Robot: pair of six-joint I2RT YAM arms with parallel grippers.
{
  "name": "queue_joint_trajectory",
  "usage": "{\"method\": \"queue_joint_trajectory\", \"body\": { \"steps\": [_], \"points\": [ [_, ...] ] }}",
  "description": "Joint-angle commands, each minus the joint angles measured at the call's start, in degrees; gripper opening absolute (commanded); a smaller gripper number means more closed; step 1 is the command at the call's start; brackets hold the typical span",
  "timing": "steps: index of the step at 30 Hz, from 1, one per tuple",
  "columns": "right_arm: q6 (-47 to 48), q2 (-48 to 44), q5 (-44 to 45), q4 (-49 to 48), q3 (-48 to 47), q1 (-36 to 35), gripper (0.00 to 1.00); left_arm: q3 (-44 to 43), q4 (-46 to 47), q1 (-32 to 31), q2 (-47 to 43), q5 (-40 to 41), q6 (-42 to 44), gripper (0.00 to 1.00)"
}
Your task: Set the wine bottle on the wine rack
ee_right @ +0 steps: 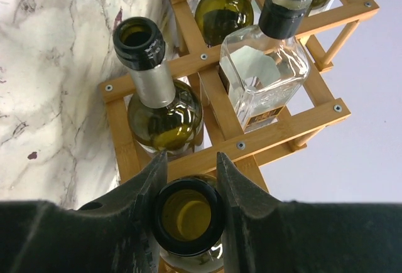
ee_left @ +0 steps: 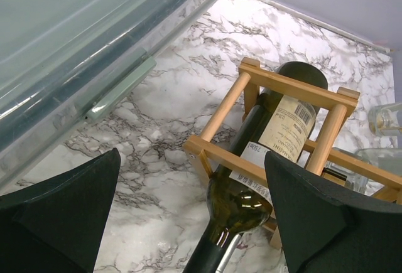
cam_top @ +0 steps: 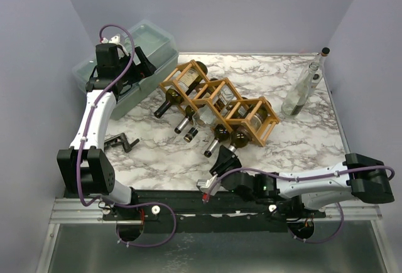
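Wine rack (cam_top: 217,103) mid-table, bottle necks (cam_top: 188,125) jutting toward the near edge; bare marble table (cam_top: 163,157) open front-left; lidded bin (cam_top: 147,41) blocks far left; clear bottle (cam_top: 300,94) far right.

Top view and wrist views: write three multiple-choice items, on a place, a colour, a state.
1. The clear bottle stands: A in the bin; B at the table's far right; C by the arms.
2. The wine rack is: A light-brown wood; B black metal; C white plastic.
3. The right claw is: A open; B out of view; C shut on a green bottle's neck.
1B, upright in that corner; 2A, bare wooden slats; 3C, it clamps the neck.
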State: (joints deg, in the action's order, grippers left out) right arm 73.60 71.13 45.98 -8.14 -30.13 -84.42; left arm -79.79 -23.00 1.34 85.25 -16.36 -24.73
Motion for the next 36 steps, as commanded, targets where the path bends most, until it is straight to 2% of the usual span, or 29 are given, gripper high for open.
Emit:
{"method": "queue_joint_trajectory", "body": {
  "steps": [1,8,15,20,24,28,36],
  "points": [
    [-0.57,-2.36,-4.49,-2.33,1.59,2.77,0.01,0.77,0.42,-0.65,-0.41,-1.22,-0.41,0.99],
    [-0.89,-2.49,-7.51,-3.32,1.52,7.51,0.01,0.60,0.53,-0.64,-0.07,-1.91,-0.76,0.98],
    [-1.31,-0.01,-8.61,-6.45,1.68,9.19,0.01,0.69,0.66,-0.98,-0.37,-2.08,-0.85,0.98],
    [-2.97,0.66,-10.53,-4.65,1.58,9.23,0.16,0.64,0.67,-1.01,-0.21,-2.12,-0.77,0.98],
    [-3.54,1.34,-12.78,-4.07,1.57,9.24,0.35,0.60,0.61,-0.99,-0.13,-2.36,-0.84,0.99],
    [-4.14,2.54,-13.70,-4.36,1.00,9.22,0.44,0.60,0.68,-1.04,-0.46,-2.39,-0.93,0.98],
    [-6.96,-0.24,-16.98,-1.44,-0.08,8.94,0.72,0.62,0.59,-0.91,-0.04,-1.78,-0.33,0.99]
  ]
}}
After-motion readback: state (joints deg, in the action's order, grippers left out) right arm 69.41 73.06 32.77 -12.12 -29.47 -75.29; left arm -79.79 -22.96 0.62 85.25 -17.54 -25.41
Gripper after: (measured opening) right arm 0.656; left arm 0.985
